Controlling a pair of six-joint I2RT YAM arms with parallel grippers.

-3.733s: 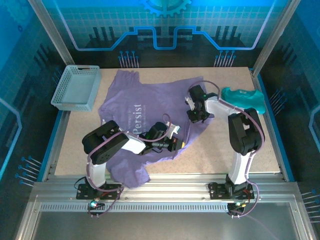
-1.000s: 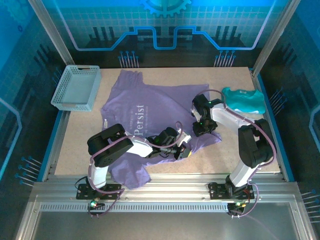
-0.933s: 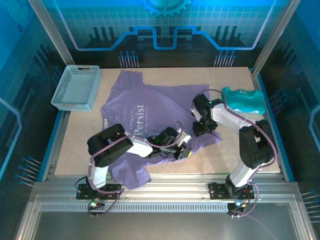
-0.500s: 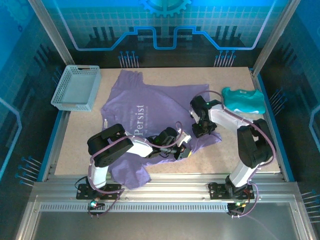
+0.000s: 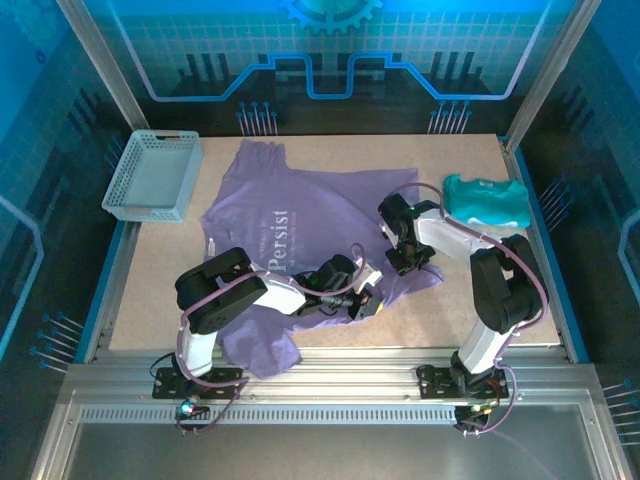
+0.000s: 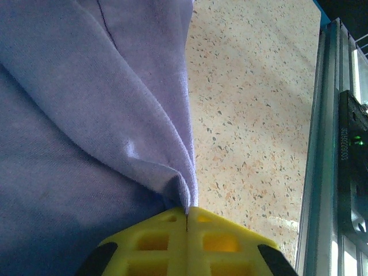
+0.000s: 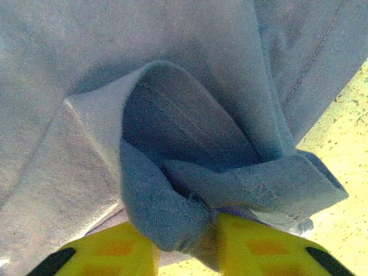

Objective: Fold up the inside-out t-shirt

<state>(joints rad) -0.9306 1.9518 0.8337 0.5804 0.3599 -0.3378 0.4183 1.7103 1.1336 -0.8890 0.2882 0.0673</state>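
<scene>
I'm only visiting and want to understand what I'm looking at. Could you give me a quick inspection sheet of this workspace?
Surface: speckled tabletop, bare at the near right.
Job's things: purple t-shirt spread out and wrinkled, pale lettering showing.
Clutter: grey basket at the far left; teal garment at the far right.
Grippers: left pincer shut on the t-shirt's edge; right pincer closing on a bunched fold of it.
Cables: purple cables looping along both arms.
Surroundings: metal frame, blue-lit panels.
</scene>
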